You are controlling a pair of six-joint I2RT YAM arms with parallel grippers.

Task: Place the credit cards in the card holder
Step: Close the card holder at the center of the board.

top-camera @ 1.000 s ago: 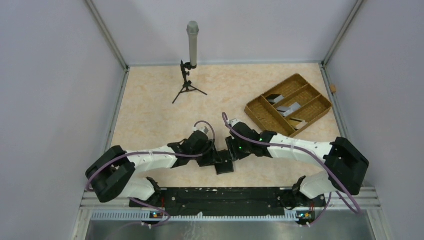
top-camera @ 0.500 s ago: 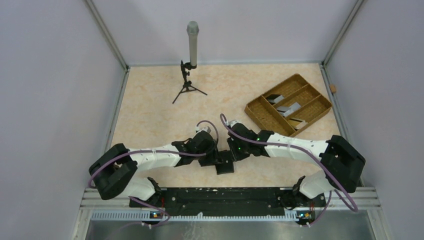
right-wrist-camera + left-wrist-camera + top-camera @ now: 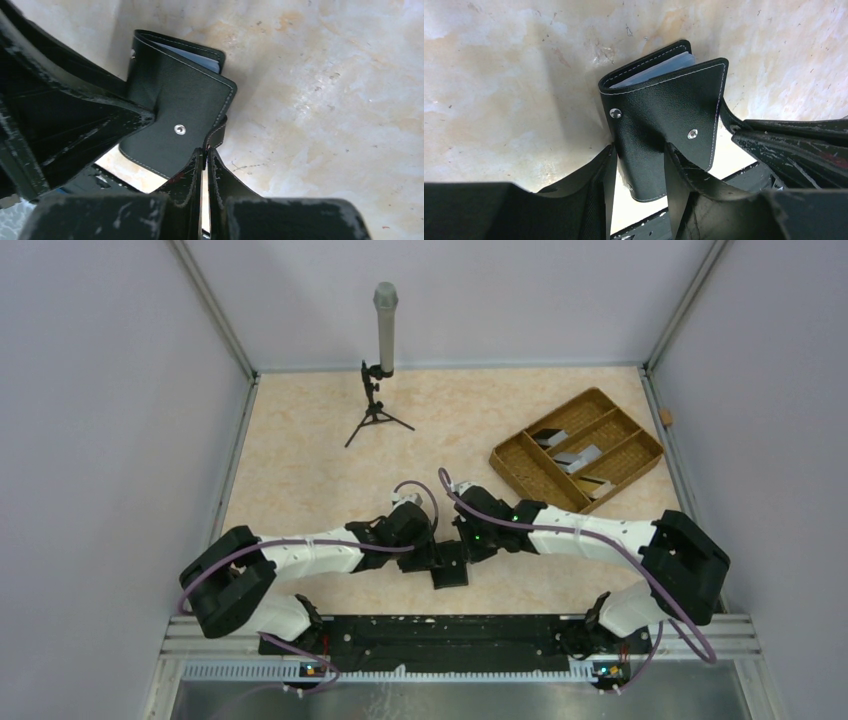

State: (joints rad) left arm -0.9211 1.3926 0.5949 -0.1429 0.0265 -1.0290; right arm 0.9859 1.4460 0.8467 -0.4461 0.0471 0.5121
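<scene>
Here we see left gripper [image 3: 639, 150] grasping the card holder [image 3: 669, 110] mid-frame, long axis upward; right gripper [image 3: 205, 152] pinching its clasp tab [image 3: 219, 135].

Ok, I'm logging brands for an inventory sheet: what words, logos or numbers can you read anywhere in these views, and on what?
No readable text in any view.
card holder: plain black cover with white stitching and two metal snaps, no lettering.
credit cards in the woven tray: too small to read from the top view.
microphone: no legible marking.
</scene>
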